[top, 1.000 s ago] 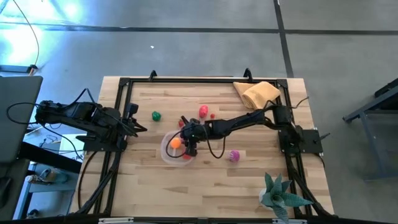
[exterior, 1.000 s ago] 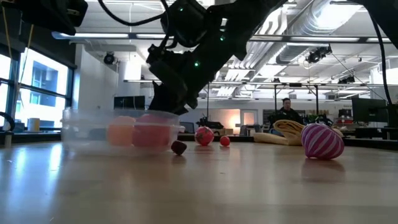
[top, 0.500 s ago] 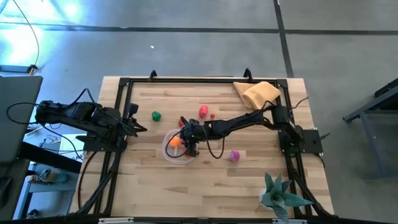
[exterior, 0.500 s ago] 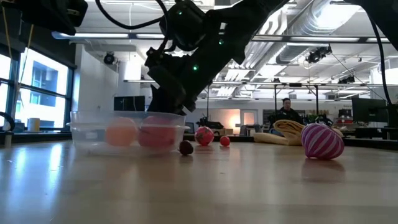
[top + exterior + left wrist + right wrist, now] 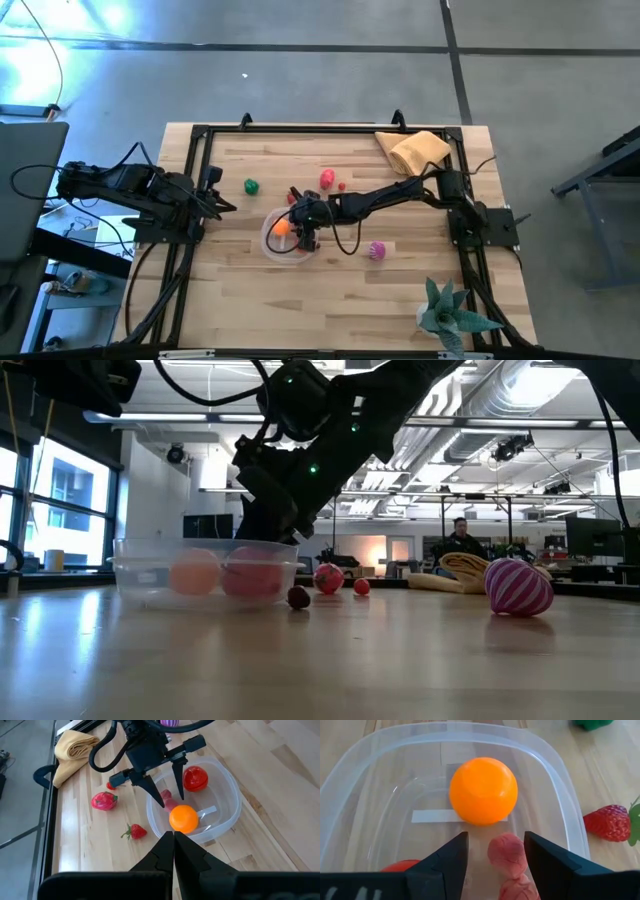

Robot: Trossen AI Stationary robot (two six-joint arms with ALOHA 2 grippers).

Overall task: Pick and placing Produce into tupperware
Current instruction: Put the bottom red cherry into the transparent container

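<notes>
Three pieces lay in the tupperware (image 5: 284, 238) at counter centre: an orange (image 5: 483, 790), a tomato (image 5: 195, 778) and a pink piece (image 5: 506, 855) between the right gripper's (image 5: 495, 851) released fingers. The strawberry (image 5: 135, 831) at 1 o'clock, the green piece (image 5: 251, 186) at 11 o'clock and the striped purple piece (image 5: 376, 251) at 3 o'clock remained outside. The left gripper (image 5: 173, 842) was held clenched at the left edge.

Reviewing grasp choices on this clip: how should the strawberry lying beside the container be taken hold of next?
Grip the strawberry across its red body, not the green leaf cap, coming straight down from above. It lies on its side on the bare table, apart from the tupperware wall, so fingers have room either side. The right gripper, open over the tupperware, is nearest.
</notes>
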